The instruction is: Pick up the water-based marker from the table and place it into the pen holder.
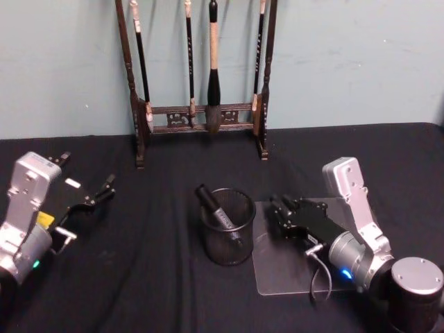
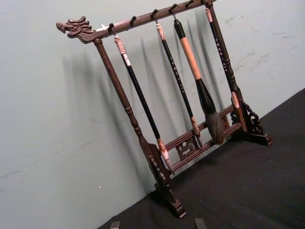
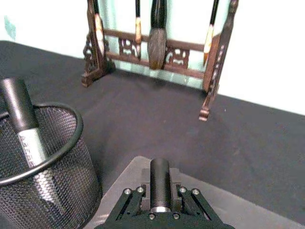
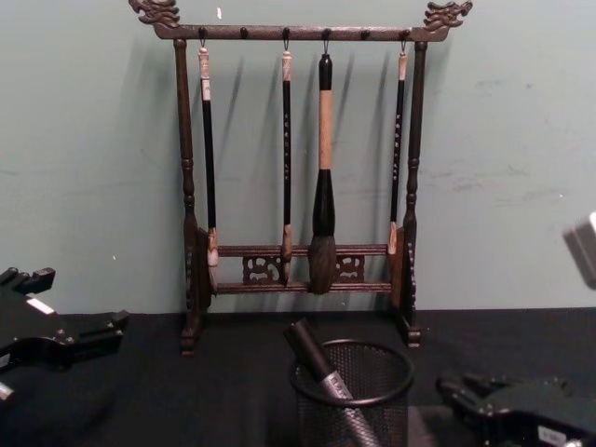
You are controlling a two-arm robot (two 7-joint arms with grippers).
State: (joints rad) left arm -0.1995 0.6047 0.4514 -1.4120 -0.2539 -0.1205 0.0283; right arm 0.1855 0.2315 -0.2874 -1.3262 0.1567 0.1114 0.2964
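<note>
The pen holder (image 1: 229, 244) is a black wire-mesh cup standing mid-table, also seen close up in the right wrist view (image 3: 52, 181) and from the side in the chest view (image 4: 358, 410). A water-based marker (image 1: 220, 214), black with a grey label, leans inside it with its cap above the rim (image 3: 26, 129) (image 4: 321, 368). My right gripper (image 1: 279, 207) hovers low just right of the holder, apart from it. A short black cylinder (image 3: 159, 181) with a silver ring shows at its centre. My left gripper (image 1: 88, 171) rests open at the table's left with nothing in it.
A tall dark wooden brush rack (image 1: 201, 118) with several hanging brushes stands at the back against the wall. A clear plastic sheet (image 1: 277, 270) lies on the black cloth under my right gripper. Bare cloth stretches between the left arm and the holder.
</note>
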